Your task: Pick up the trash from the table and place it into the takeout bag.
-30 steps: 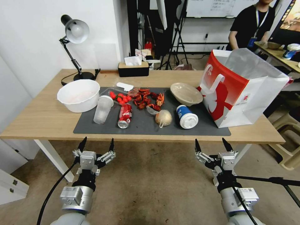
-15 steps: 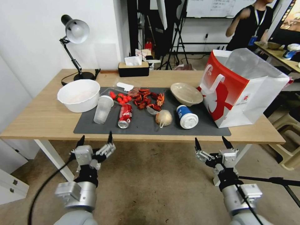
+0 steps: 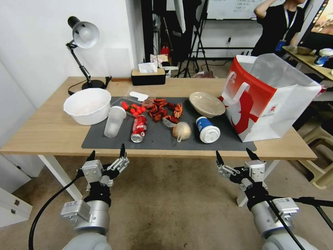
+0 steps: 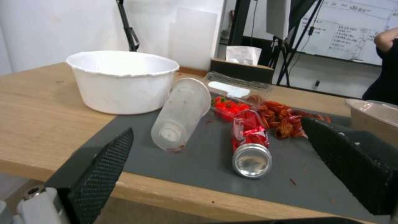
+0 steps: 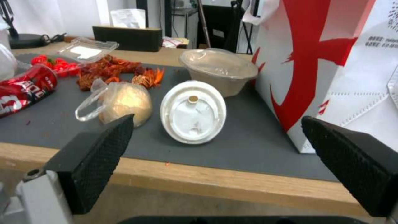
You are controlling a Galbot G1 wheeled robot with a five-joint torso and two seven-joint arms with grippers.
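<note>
head view shows our left gripper [image 3: 107,153] and right gripper [image 3: 235,155] spread wide and empty, short of the table [image 3: 45,133] edge. just ahead of the right lies the blue cup [image 3: 207,129]; the takeout bag [image 3: 267,100] stands beyond, mouth up for dropping trash in.

High head view, low table-edge wrist views

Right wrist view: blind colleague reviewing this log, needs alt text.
Open right pincer hangs before the table edge, facing a lidded cup on its side. A knotted bag and a bowl lie near the cup; the takeout bag stands beside them.
</note>
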